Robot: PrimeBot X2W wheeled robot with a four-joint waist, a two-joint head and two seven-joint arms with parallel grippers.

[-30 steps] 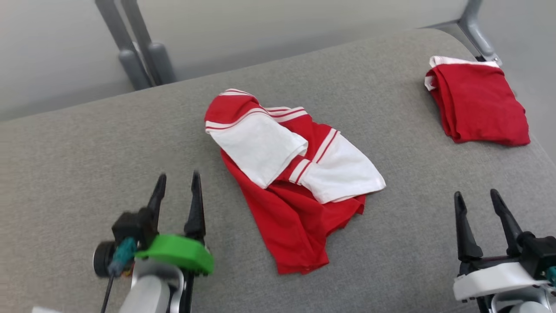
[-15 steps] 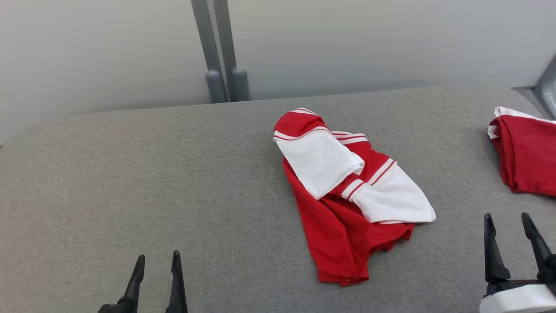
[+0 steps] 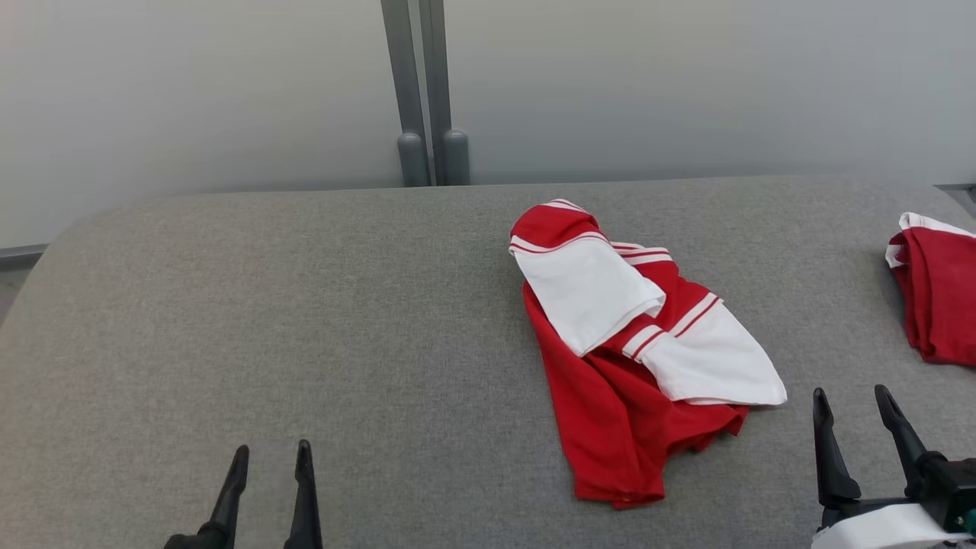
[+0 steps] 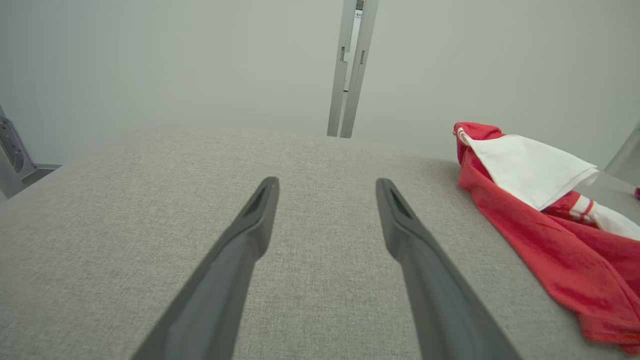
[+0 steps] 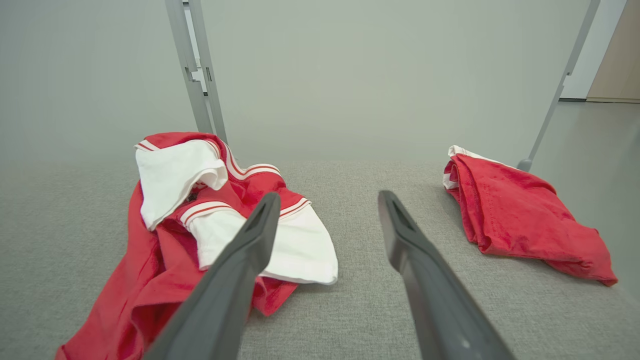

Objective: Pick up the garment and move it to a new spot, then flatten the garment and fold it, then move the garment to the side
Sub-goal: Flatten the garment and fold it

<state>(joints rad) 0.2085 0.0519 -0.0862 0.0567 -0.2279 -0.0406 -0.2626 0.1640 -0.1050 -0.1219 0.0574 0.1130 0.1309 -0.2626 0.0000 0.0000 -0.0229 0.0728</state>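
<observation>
Nearest the robot, the left claw [image 3: 272,450] sits low over the grey fabric tabletop [image 3: 305,305], its two dark fingers spread apart with nothing between them. The right claw [image 3: 851,393] is on the opposite side, also spread wide and empty, fingers pointing away from the robot.

Just beyond the claws lies the garment [image 3: 602,396], crumpled on the tabletop right of centre in the head view. It has a red body bunched toward the near edge, and two white sleeves with red-and-white striped trim folded across its upper part. The lower corner of the nearer white sleeve comes close to the right claw, which stands just to the garment's right and a little nearer the robot, not touching it. In the right wrist view the garment lies ahead and to the left of that claw's fingers. The left claw is well apart from the garment, with bare tabletop between them. In the left wrist view the cloth sits off to the right.

Farther right, near the tabletop's edge, rests a folded red garment [image 3: 942,305] with a white border, separate from the crumpled one.

Behind the tabletop stand paired grey metal posts [image 3: 427,91] against a pale wall [image 3: 686,76].
</observation>
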